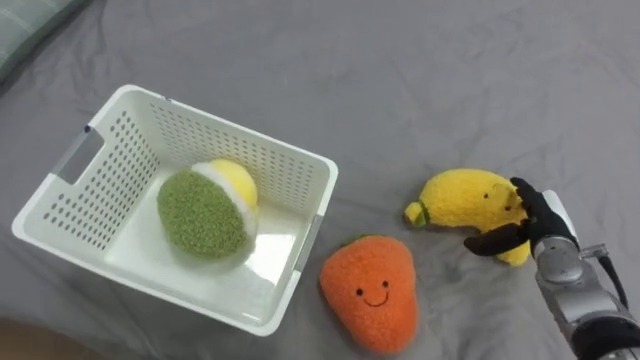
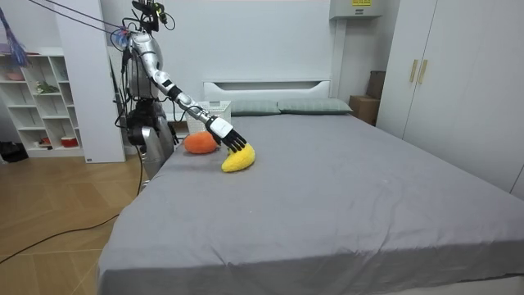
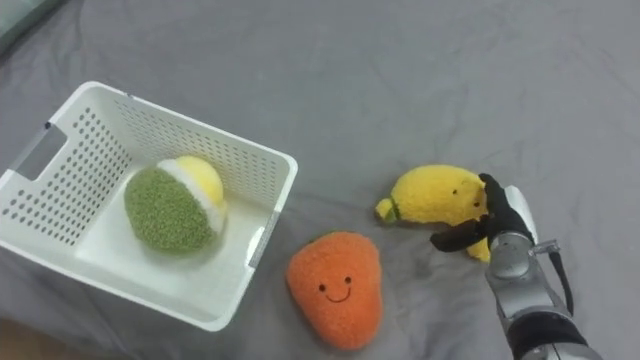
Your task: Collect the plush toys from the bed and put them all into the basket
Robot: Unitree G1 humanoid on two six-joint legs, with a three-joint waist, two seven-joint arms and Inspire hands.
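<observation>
Looking down from the head camera, I have the grey bed [image 1: 400, 80] spread wide under everything, its sheet lightly creased. On it to my left sits the white perforated basket [image 1: 250, 150], with a green and yellow plush toy [image 1: 205, 210] lying inside. Just beside the basket's near corner the orange plush toy [image 1: 370, 295] lies on the sheet, smiling face up. Near it, further right, is the yellow banana toy [image 1: 465, 200]. I judge these toys light, squashy and fuzzy: nothing to break and little to slip, though a shallow pinch might only catch the pile, so I would wrap the banana round a thick part. My right hand [image 1: 535, 225] reaches well out over the bed on a stretched arm. Its dark fingers curl over the banana's right end with the thumb beneath, open around the toy, which looks to rest on the sheet.
</observation>
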